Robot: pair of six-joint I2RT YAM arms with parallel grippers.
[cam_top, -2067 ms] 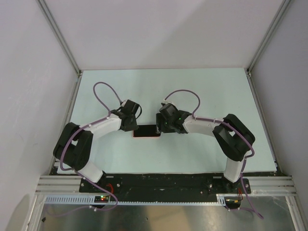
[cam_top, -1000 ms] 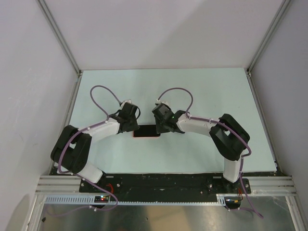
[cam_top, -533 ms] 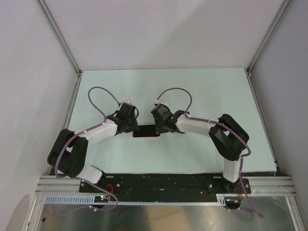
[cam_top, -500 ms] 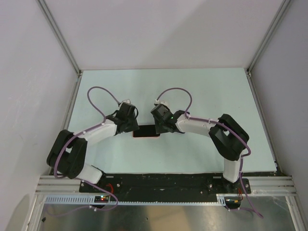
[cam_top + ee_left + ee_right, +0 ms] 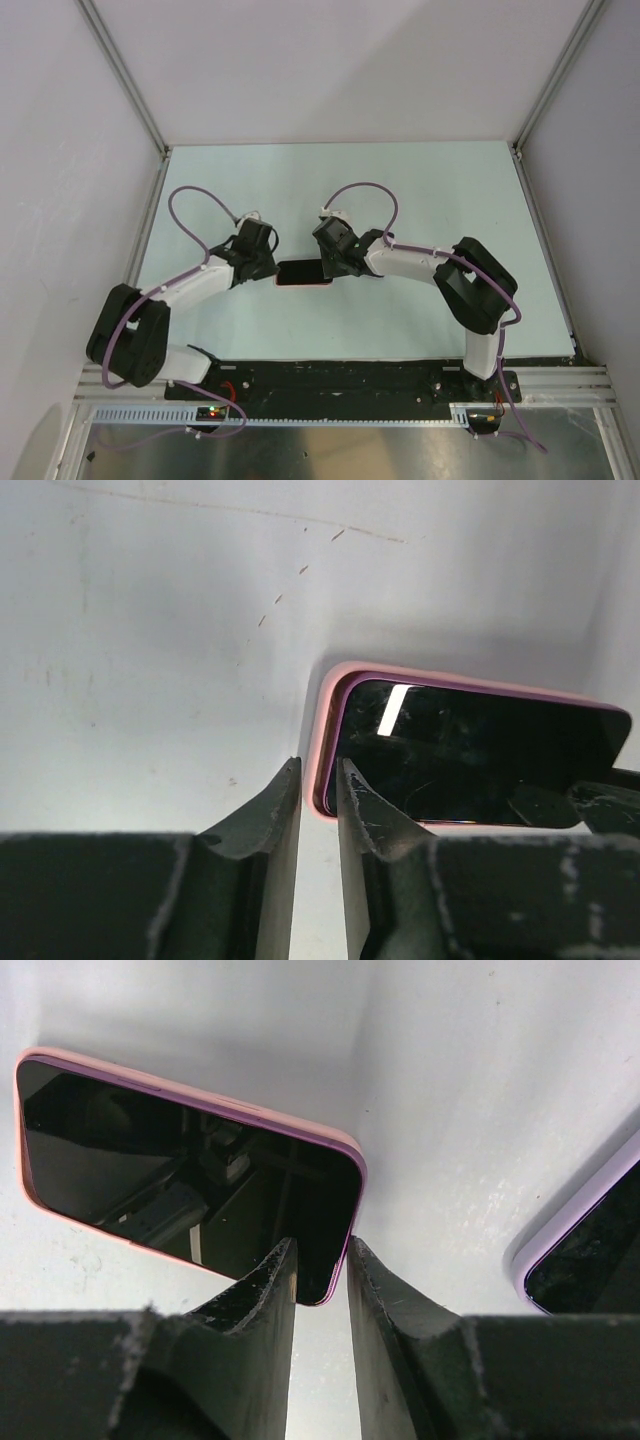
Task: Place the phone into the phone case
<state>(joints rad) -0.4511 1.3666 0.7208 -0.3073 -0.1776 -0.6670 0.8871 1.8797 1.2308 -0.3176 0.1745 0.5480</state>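
**Item 1. Phone** (image 5: 180, 1180): small flat black rectangular slab with rounded corners and a glossy dark face.
- Location: it lay face up partly inside item 2, flat on the pale green-white table (image 5: 400, 190), midway between the two arms.
- Handling (judged): stiff and unbending, and light for either arm. The glass face looked slippery and liable to scratch or crack under point pressure.

**Item 2. Phone case** (image 5: 326, 730): thin salmon-pink rounded-rectangle shell with a raised rim.
- Location: it was under and partly around item 1. The rim showed as a pink border along the long edges and around the left end, but the phone's purple edge covered it at the right end. The phone looked only partly seated there, though the spots hidden under the fingertips could not be checked.
- Handling (judged): soft and springy, with a lip that gives under load. It offers more friction than the glass.
- Where to take hold (judged): across the long edges on the pink rim, never on the face. Any last seating calls for a downward press at a corner.

**Item 3. Left gripper** (image 5: 318, 780): black, two-fingered, at the case's left short end.
- The fingers were drawn nearly together, leaving a narrow slit in line with the rim.
- Whether they nipped the rim or only hung over it could not be told.

**Item 4. Right gripper** (image 5: 322, 1260): black, two-fingered, at the opposite end.
- The fingers were likewise close-set, with a near corner of the case showing in the slit.
- No grip could be confirmed.
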